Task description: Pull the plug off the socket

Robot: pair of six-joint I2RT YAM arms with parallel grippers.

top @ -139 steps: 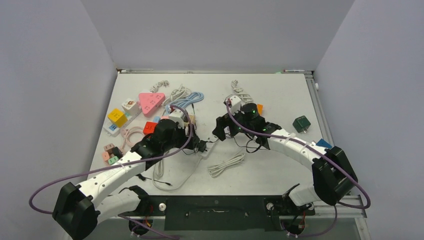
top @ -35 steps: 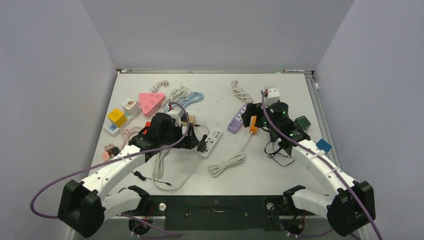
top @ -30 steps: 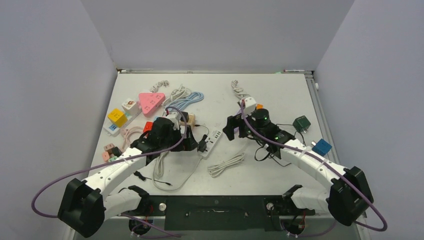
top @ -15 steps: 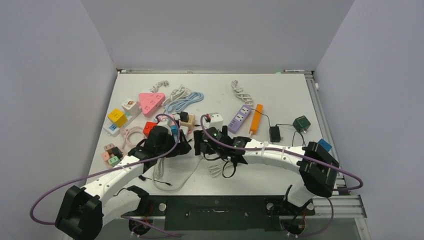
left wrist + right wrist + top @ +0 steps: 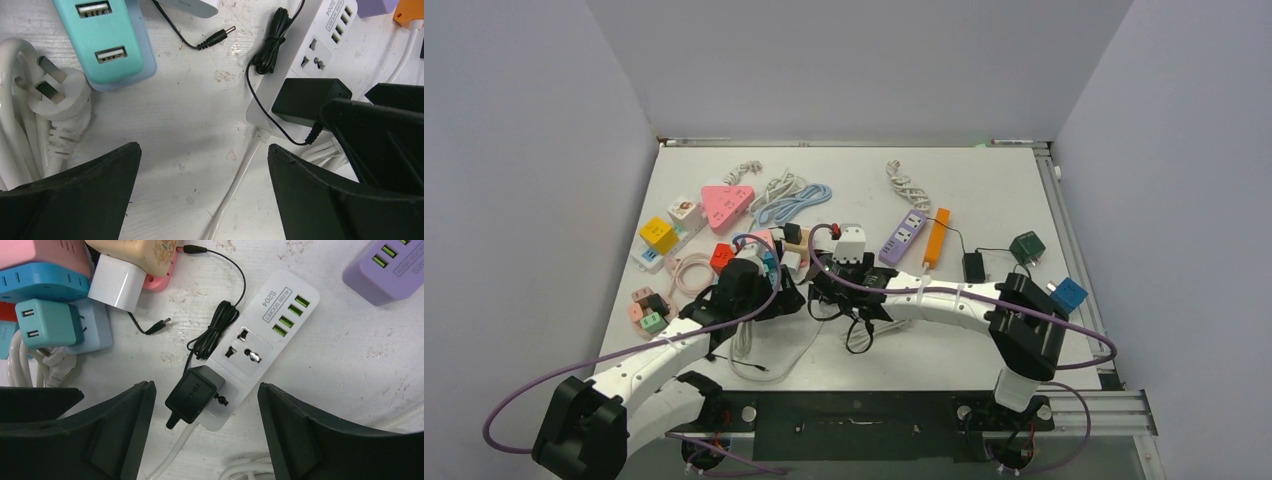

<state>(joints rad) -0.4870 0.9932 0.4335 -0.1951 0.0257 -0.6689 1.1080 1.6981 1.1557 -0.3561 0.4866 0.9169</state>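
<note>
A black plug (image 5: 192, 394) sits in the near end of a white power strip (image 5: 260, 335), and its thin black cord is bundled on the strip. My right gripper (image 5: 205, 440) is open just above it, with the plug between the jaws near the left finger and nothing touching. My left gripper (image 5: 200, 200) is open and empty over bare table and the strip's white cable. The plug (image 5: 307, 100) and strip (image 5: 320, 45) lie just right of it. In the top view the two grippers meet at the table's middle, left (image 5: 786, 296) and right (image 5: 829, 290), and hide the strip.
A teal USB adapter (image 5: 47, 322), a white plug with coiled cord (image 5: 55, 100) and pink and beige adapters (image 5: 140, 255) crowd the left. A purple strip (image 5: 903, 236) and orange strip (image 5: 934, 240) lie behind. A green adapter (image 5: 1027, 247) and blue block (image 5: 1068, 295) sit far right.
My right arm has swung from the back right of the table leftward and now hovers over the white strip. My left gripper drew back slightly towards the near left.
</note>
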